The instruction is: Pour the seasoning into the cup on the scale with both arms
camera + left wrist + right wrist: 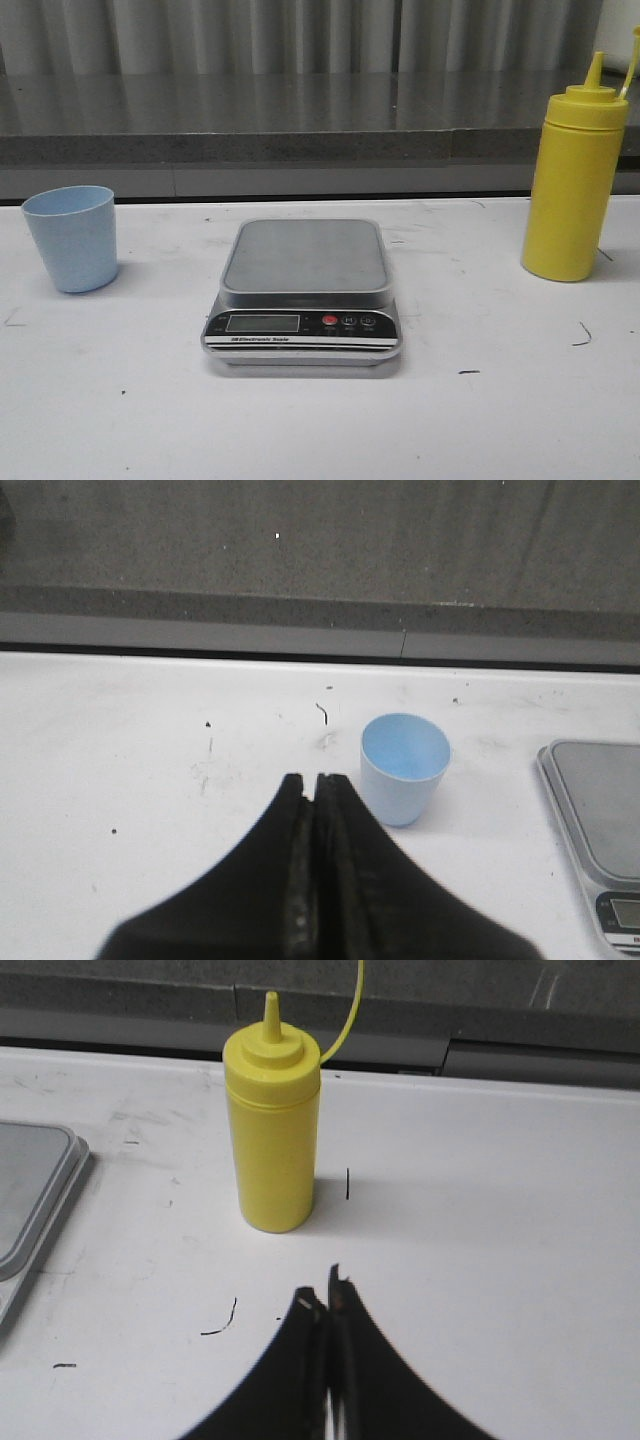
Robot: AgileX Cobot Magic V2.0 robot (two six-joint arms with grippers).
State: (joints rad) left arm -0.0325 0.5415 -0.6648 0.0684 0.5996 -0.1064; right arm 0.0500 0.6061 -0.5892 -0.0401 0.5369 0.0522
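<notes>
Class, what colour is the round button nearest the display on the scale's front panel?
Red. That button on the digital kitchen scale shows best in the front view.

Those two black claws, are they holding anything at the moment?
No. The left gripper and right gripper are both shut on nothing.

The left gripper (313, 785) has matte black, broad fingers that curve and taper to narrow tips. The right gripper (325, 1300) matches it, black with slightly chipped, pale-edged tips.
</notes>
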